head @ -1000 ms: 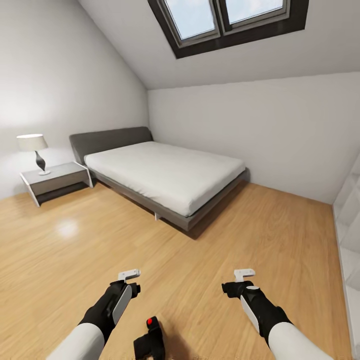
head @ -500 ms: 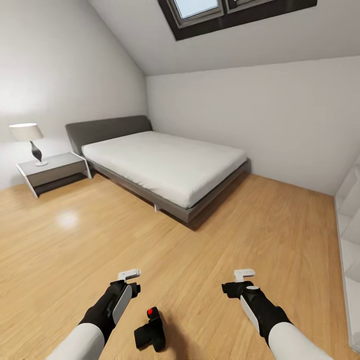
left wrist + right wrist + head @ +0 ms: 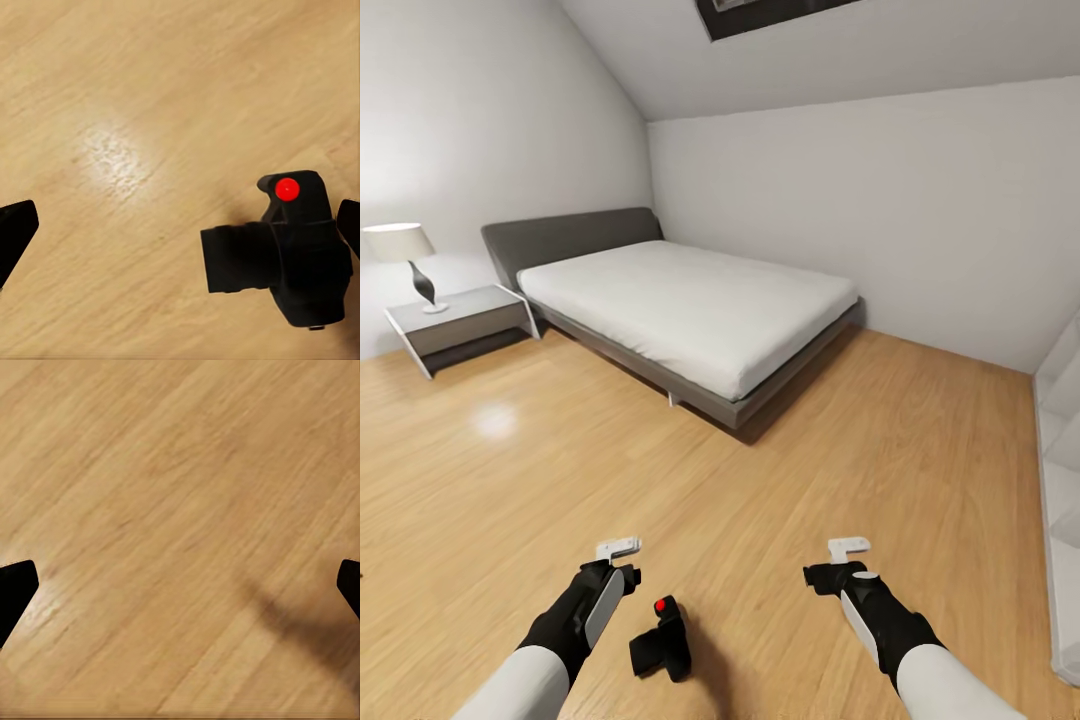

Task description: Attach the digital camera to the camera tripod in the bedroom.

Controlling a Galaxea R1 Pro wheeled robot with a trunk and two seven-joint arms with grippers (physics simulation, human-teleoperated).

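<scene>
The digital camera [image 3: 663, 640], black with a round red button on top, lies on the light wood floor between my two arms. In the left wrist view the digital camera [image 3: 289, 259] sits off to one side, close to one black fingertip [image 3: 15, 232] on that same side. My left gripper [image 3: 618, 549] hangs open above the floor, just left of the camera and not touching it. My right gripper [image 3: 849, 546] is open too, over bare floor [image 3: 180, 547]. The camera tripod is out of view.
A grey-framed bed [image 3: 690, 300] with a white mattress stands ahead against the far wall. A grey nightstand [image 3: 455, 320] with a lamp [image 3: 405, 255] is at the left. White shelving [image 3: 1060, 470] lines the right edge. Wood floor [image 3: 540, 470] stretches between.
The whole picture has shifted: the camera view has tipped down, so the skylight has slid out at the top. The digital camera now shows higher in the picture. Both arms hold the same pose.
</scene>
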